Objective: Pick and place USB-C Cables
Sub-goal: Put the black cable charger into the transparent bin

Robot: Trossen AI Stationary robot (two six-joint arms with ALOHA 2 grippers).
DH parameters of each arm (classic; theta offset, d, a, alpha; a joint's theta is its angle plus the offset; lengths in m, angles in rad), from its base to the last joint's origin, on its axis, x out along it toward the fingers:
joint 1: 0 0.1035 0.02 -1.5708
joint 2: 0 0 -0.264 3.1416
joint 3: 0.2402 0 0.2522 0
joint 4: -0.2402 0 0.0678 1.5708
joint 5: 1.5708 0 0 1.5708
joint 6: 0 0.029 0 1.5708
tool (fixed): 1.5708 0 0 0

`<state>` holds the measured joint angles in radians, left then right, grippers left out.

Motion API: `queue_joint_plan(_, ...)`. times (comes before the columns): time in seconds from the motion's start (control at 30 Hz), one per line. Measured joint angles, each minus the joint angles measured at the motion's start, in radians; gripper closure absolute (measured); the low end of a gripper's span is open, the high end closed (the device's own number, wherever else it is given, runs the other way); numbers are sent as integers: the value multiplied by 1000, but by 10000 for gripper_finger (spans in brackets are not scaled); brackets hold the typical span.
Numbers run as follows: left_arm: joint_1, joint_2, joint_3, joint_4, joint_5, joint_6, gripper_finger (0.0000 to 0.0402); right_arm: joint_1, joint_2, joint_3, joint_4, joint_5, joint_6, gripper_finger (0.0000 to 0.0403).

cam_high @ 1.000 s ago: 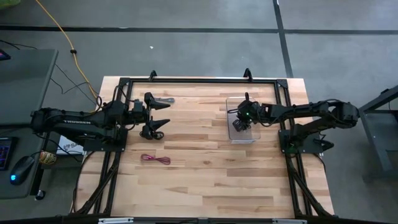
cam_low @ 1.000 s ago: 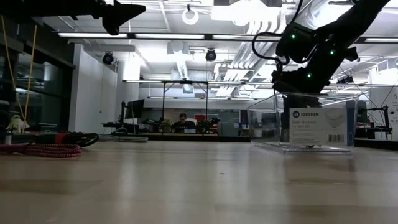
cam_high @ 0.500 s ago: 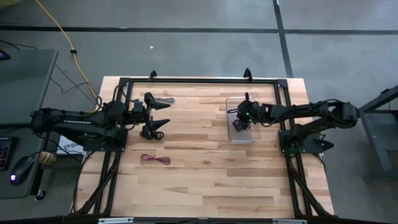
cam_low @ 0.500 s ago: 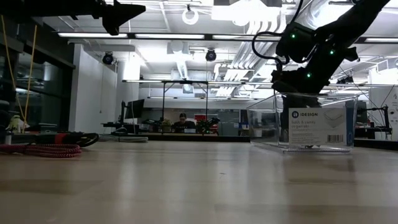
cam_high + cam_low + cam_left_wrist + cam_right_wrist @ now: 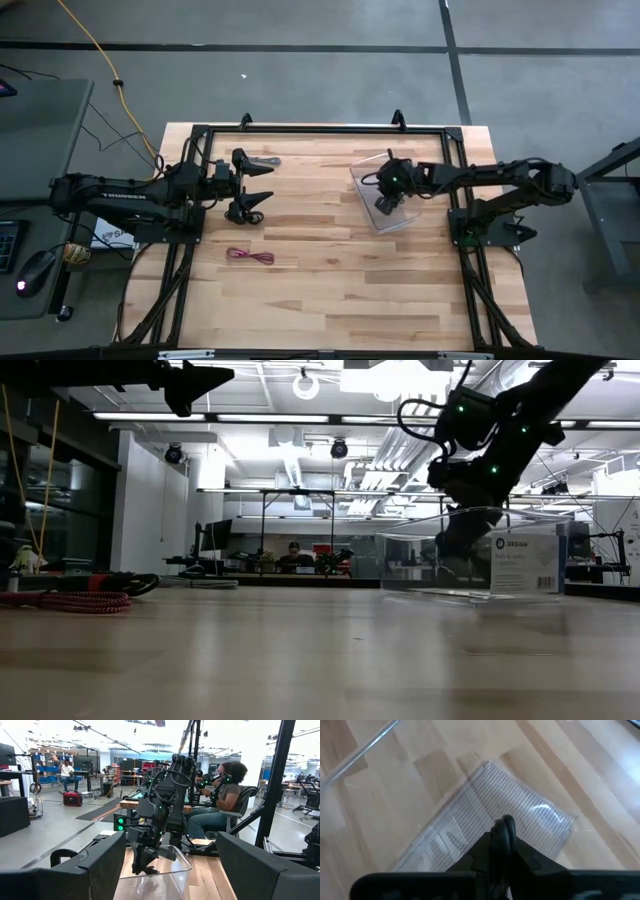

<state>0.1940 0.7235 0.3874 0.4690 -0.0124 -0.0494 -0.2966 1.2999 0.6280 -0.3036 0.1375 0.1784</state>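
Right gripper (image 5: 388,203) inside the clear plastic box (image 5: 364,196), fingers pinched on a black cable bundle (image 5: 504,838) directly above the ribbed floor. Left gripper (image 5: 262,185), parted and empty, nearer the grey cable lying beside its upper finger.

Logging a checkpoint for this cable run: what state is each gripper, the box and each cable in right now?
right gripper: shut on the black cable, down inside the clear box
black cable: held
clear box: open-topped, sitting skewed
left gripper: open, empty
grey cable: lying loose
black-and-red cable: lying loose
magenta cable: lying loose
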Motion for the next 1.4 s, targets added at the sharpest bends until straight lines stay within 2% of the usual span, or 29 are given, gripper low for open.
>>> queue_joint_plan(0.4,0,0,0,0,-2,0,110,48,-2,105,-126,-9,-153,375)
queue_joint_plan(0.53,0,0,0,0,-3,0,110,60,19,106,-128,-22,-150,375)
queue_joint_plan(0.93,0,0,0,0,-3,0,110,62,233,107,-111,-64,-159,375)
queue_joint_plan(1.4,0,0,0,0,-3,0,110,62,251,107,-95,-72,-157,375)
